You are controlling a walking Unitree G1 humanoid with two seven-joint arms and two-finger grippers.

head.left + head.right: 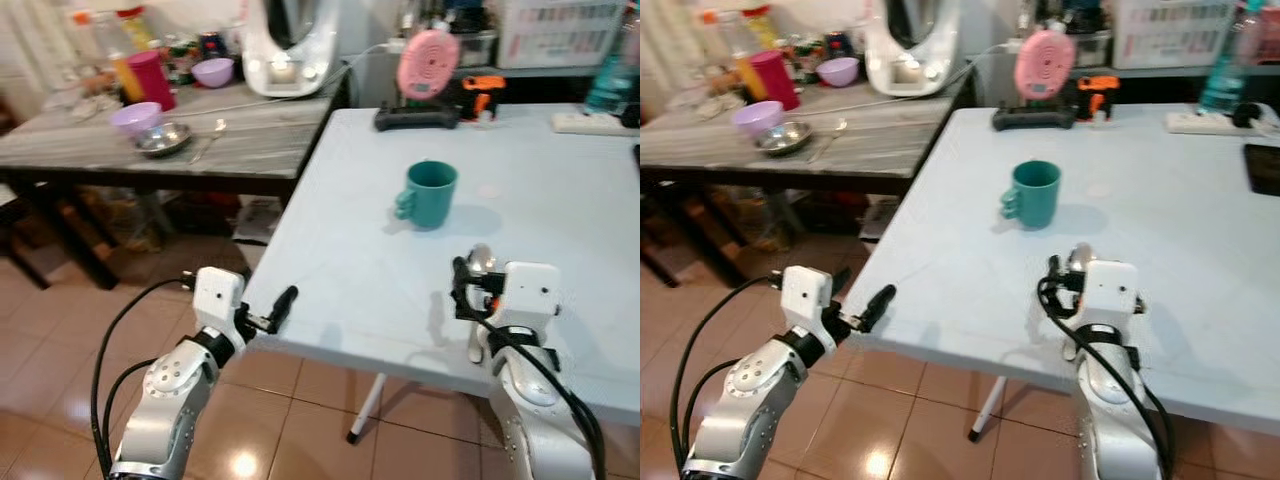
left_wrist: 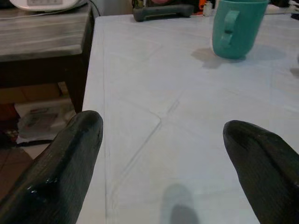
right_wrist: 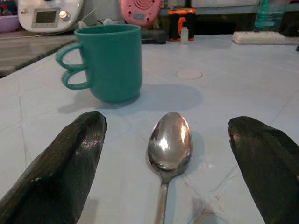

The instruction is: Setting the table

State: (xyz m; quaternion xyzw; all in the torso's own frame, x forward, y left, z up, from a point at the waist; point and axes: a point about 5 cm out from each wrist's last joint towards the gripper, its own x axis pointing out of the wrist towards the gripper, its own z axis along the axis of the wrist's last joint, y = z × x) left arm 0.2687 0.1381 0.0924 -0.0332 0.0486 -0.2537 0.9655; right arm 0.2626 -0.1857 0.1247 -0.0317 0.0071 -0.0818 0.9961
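Beside teal mug, spoon.

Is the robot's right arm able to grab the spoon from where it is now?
Probably yes. The right tool is open, with the spoon lying on the white table between its fingers, and nothing is in the way. The green mug stands farther back.

A white table stands on a brown tiled floor that reflects overhead light. A dark-framed grey wooden table adjoins its far left corner. A white appliance and a pink fan stand along the far side.
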